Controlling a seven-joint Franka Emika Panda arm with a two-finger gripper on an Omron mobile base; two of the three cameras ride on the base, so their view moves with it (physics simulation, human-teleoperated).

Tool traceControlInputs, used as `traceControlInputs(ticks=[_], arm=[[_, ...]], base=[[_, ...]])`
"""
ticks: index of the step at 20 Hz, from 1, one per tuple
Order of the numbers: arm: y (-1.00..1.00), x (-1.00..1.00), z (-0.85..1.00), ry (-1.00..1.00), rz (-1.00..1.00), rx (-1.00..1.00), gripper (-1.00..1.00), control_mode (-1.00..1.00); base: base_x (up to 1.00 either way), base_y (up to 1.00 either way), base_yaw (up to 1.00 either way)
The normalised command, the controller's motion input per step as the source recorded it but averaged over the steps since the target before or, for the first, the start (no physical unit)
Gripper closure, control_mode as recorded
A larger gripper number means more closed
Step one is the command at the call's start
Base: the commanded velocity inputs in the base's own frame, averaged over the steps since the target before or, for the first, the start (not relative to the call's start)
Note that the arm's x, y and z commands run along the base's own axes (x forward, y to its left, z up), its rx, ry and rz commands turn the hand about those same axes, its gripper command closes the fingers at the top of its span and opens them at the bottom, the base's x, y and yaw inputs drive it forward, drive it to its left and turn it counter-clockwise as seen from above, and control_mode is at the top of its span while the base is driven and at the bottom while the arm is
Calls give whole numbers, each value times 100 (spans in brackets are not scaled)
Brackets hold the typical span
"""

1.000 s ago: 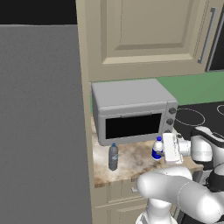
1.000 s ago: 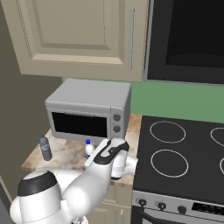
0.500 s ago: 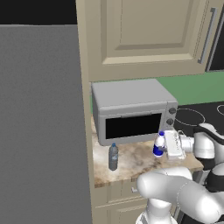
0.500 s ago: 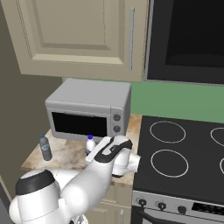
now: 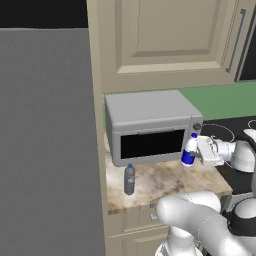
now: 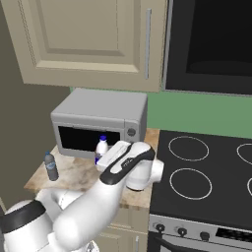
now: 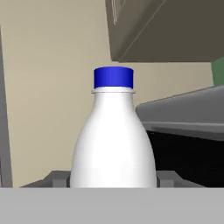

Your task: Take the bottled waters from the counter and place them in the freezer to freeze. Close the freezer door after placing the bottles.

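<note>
My gripper (image 5: 196,150) is shut on the white bottle (image 5: 189,149) with the blue cap and label, holding it upright in the air above the counter (image 5: 160,181), in front of the microwave's right end. In the hand view the white bottle (image 7: 113,140) stands between the two dark fingertips (image 7: 57,177). The translucent grey bottle (image 5: 129,179) stands upright on the counter near its left front, well left of the gripper; it is the grey bottle (image 6: 50,166) in the right base view too. A flat grey surface (image 5: 45,140) rises left of the counter; the freezer door's panel is out of view.
A grey microwave (image 5: 150,130) sits at the back of the counter, close behind the held bottle. Cream wall cabinets (image 5: 165,40) hang above it. The black stovetop (image 6: 206,172) lies right of the counter. My own white arm (image 6: 113,187) crosses the counter's front.
The white bottle has risen off the counter with the gripper and drifted slightly right. The grey bottle has stayed put.
</note>
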Motion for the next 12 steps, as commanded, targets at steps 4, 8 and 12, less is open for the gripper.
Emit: traceControlInputs(ticks=[4, 8, 12], arm=[[0, -64, 57, 1, 0, 0, 100, -100], [4, -83, 39, 0, 0, -2, 100, -100], [15, -84, 41, 0, 0, -4, 100, -100]], base=[[0, 0, 0], [0, 0, 0], [0, 0, 0]])
